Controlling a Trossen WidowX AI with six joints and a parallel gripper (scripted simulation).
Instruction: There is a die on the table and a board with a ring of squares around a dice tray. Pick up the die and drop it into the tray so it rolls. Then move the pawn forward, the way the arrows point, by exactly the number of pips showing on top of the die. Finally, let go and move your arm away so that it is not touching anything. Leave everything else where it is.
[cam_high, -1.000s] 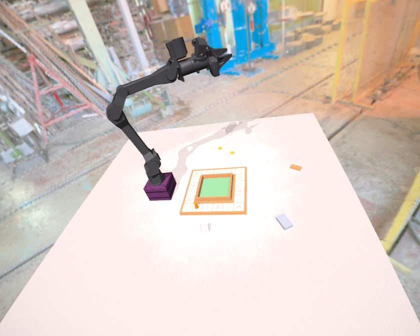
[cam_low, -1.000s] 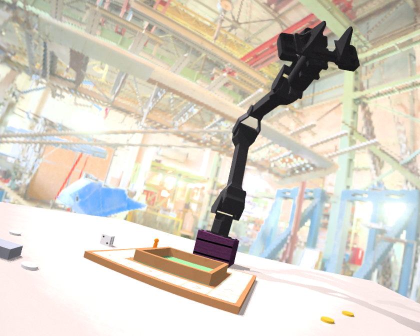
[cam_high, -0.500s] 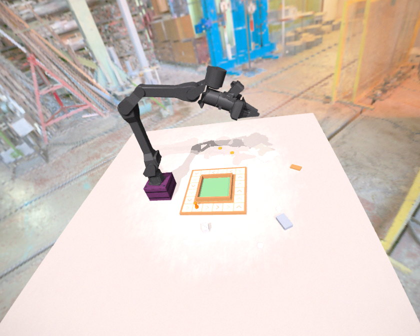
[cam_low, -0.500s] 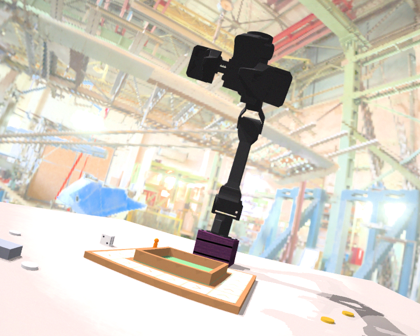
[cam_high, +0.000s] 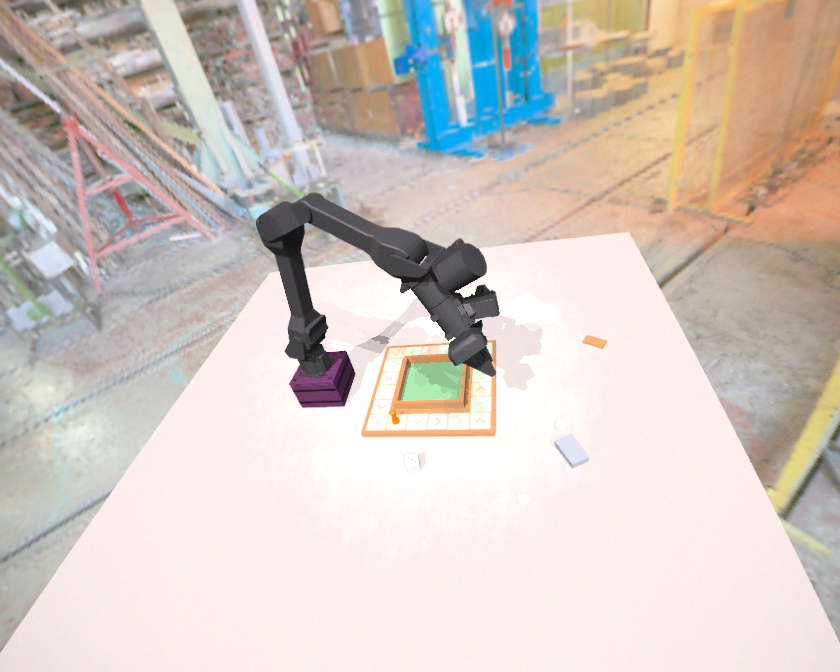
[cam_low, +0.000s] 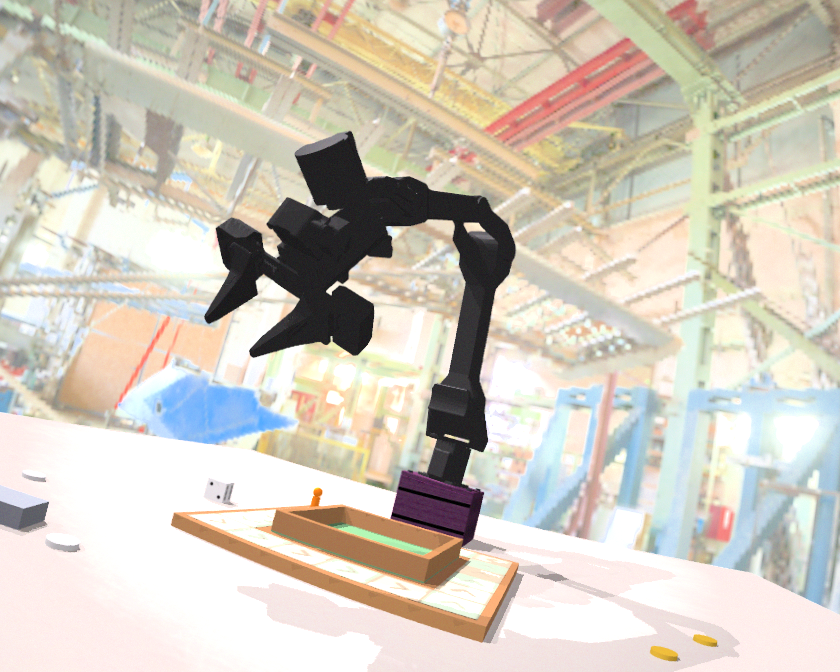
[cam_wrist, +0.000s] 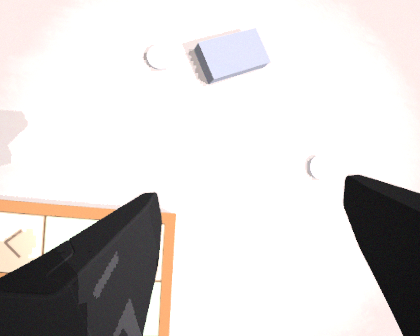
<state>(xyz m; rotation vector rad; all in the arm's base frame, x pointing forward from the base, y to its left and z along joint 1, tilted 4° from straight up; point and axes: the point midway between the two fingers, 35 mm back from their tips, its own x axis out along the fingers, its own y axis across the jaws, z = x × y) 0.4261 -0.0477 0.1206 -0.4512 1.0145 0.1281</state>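
My gripper (cam_high: 491, 372) (cam_low: 231, 337) (cam_wrist: 253, 198) is open and empty, in the air above the board's right side. The white die (cam_high: 413, 461) (cam_low: 218, 490) lies on the table beyond the board's edge, at its front in the top view; its top pips are too washed out to read. The orange pawn (cam_high: 395, 417) (cam_low: 316, 496) stands on the front row of squares, near the front left corner. The board (cam_high: 428, 434) (cam_low: 500, 595) (cam_wrist: 168, 260) holds the raised tray (cam_high: 430, 405) (cam_low: 350, 547), whose visible green floor has no die on it. Die and pawn are outside the wrist view.
A grey-blue block (cam_high: 571, 450) (cam_low: 22, 509) (cam_wrist: 232, 55) lies right of the board in the top view, near two white discs (cam_high: 523, 498) (cam_low: 63, 542) (cam_wrist: 159, 57). An orange block (cam_high: 594, 341) lies farther back. Two yellow discs (cam_low: 663, 653) show in the exterior view. The arm's purple base (cam_high: 322, 388) stands beside the board.
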